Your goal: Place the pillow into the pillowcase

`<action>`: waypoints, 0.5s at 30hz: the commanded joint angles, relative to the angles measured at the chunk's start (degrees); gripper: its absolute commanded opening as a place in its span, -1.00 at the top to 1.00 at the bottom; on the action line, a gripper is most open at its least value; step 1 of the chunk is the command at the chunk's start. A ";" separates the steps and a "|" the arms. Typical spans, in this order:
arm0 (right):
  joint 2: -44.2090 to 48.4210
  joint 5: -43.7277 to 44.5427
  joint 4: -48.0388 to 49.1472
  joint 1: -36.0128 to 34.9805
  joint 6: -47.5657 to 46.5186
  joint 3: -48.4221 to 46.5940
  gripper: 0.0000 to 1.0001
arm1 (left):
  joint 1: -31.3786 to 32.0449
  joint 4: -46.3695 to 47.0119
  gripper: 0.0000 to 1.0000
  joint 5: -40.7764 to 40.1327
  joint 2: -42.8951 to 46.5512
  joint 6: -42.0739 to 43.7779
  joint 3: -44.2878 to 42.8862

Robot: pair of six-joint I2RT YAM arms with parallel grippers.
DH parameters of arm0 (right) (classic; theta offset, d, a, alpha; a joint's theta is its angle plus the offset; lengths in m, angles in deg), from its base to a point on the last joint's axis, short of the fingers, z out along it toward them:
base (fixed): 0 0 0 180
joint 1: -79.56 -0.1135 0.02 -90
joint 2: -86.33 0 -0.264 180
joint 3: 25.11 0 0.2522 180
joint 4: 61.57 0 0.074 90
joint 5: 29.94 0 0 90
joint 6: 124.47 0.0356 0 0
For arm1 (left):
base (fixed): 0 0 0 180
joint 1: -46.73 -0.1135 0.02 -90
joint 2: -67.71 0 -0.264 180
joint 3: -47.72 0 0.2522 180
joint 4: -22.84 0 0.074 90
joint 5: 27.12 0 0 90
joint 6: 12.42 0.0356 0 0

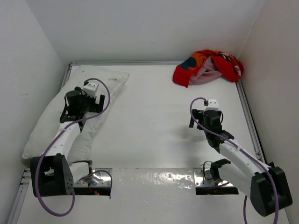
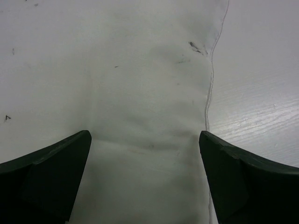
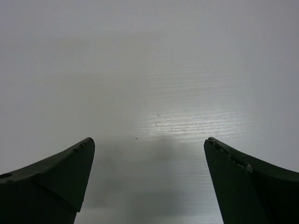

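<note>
Lab test cell: plain white walls [image 1: 140,28], white table [image 1: 154,126], bench-bolted robot arms [image 1: 60,140].

You see a large white stuffed cloth pillow [image 2: 140,84], matt and softly creased, with a stitched seam and a few dark specks. Your white table [image 3: 196,65] shows fine wood-like grain with a dull sheen. The red printed cloth pillowcase [image 1: 208,67] looks matt and crumpled. The left claw [image 2: 145,137] and right claw [image 3: 149,140] have dark, matt, plastic-looking fingers.

One pillow [image 1: 112,81], one pillowcase [image 1: 208,67], two arms [image 1: 60,140] [image 1: 238,158].
</note>
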 commanded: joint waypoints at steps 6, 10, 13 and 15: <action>-9.89 -5.66 -6.79 -0.24 -7.25 -18.83 -0.98 | 0.11 -12.46 -0.99 8.40 0.11 14.72 -9.43; -26.49 -4.97 -19.19 0.37 -10.59 -41.31 -0.76 | 0.90 -12.82 -0.99 0.97 -3.92 11.33 -16.04; -43.01 -4.27 -27.99 2.31 -7.98 -66.41 -0.77 | 2.82 -13.68 -0.99 -6.08 -9.37 17.71 -18.59; -54.18 -3.56 -30.63 3.97 -5.60 -74.90 -0.92 | 3.88 -15.71 -0.99 -7.67 -13.14 22.63 -20.70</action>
